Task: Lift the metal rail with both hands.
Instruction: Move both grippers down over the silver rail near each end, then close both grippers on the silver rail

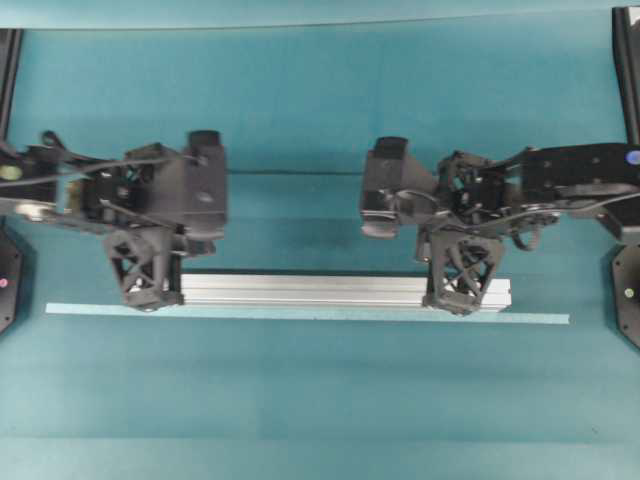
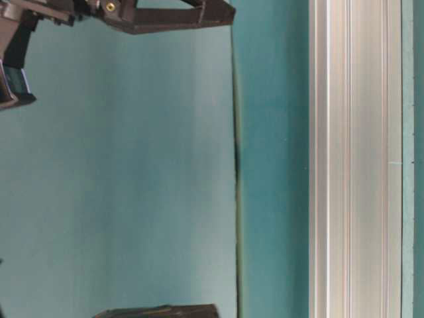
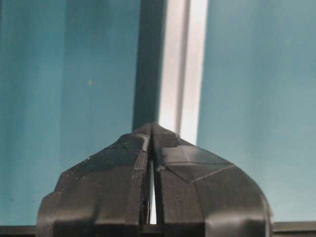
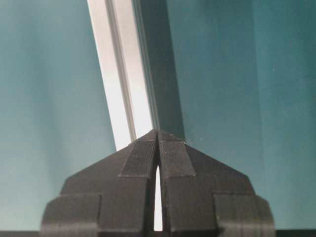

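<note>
The metal rail [image 1: 310, 290] is a long grooved silver bar lying across the middle of the teal table. It also shows in the table-level view [image 2: 351, 159], the left wrist view [image 3: 185, 59] and the right wrist view [image 4: 123, 74]. My left gripper [image 1: 150, 290] stands over the rail's left end. Its fingertips are pressed together [image 3: 152, 126] by the rail's left edge. My right gripper [image 1: 462, 295] stands over the rail near its right end, also shut [image 4: 158, 132], by the rail's right edge. No rail shows between either pair of pads. The tips do not touch the rail.
A thin pale-blue tape strip [image 1: 300, 313] lies along the rail's near side and reaches past both ends; it also shows in the table-level view [image 2: 407, 159]. A seam in the table cover [image 1: 300, 173] runs behind the arms. Black frame posts [image 1: 625, 70] stand at the far corners.
</note>
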Robot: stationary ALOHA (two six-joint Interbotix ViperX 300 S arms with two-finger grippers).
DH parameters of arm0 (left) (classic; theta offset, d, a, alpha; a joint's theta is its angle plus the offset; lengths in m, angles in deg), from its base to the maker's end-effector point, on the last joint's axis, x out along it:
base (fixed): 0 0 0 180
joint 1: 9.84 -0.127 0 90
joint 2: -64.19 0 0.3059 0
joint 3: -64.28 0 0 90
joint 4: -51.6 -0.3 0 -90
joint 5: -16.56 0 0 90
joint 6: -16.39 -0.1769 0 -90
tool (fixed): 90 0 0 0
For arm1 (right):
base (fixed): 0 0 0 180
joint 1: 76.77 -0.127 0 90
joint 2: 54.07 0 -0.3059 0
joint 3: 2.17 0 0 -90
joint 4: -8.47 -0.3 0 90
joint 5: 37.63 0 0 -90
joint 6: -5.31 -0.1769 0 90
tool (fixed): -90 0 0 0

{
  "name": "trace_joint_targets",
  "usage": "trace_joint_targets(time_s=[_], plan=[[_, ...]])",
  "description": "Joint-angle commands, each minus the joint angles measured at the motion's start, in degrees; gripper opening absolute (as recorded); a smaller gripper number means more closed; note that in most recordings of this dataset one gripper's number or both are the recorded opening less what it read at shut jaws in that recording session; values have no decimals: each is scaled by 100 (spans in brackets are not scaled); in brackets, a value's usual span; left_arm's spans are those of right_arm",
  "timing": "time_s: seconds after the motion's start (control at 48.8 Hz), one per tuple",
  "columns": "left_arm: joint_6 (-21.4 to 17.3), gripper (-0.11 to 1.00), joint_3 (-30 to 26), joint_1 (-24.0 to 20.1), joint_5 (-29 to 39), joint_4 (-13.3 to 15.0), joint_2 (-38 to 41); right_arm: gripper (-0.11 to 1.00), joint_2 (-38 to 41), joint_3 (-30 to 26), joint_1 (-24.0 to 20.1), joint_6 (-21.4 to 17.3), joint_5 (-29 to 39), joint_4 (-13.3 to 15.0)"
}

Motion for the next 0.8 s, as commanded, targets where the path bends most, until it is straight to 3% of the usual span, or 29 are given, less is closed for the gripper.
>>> trace_joint_targets(time_s=[0.0, 0.226, 0.41, 0.513, 0.656, 0.718, 0.779], plan=[[-88, -2, -88, 18, -35, -18, 62, 1, 79, -70, 0, -9, 9, 9], [-475, 2, -123, 9, -44, -26, 167, 1, 193, -70, 0, 9, -35, 9], [-510, 18, -97, 0, -62, -18, 246, 7, 246, -88, 0, 0, -264, -167], [-483, 43, -88, 0, -79, -18, 299, 27, 264, -88, 0, 0, -299, -255], [-439, 85, -62, 26, 9, -18, 501, 70, 316, -53, -97, 88, -272, -167], [-404, 96, -79, 53, 62, -26, 580, 85, 360, -44, -149, 176, -255, -79], [-422, 100, -79, 88, 62, -18, 650, 94, 422, -35, -176, 246, -272, -70]])
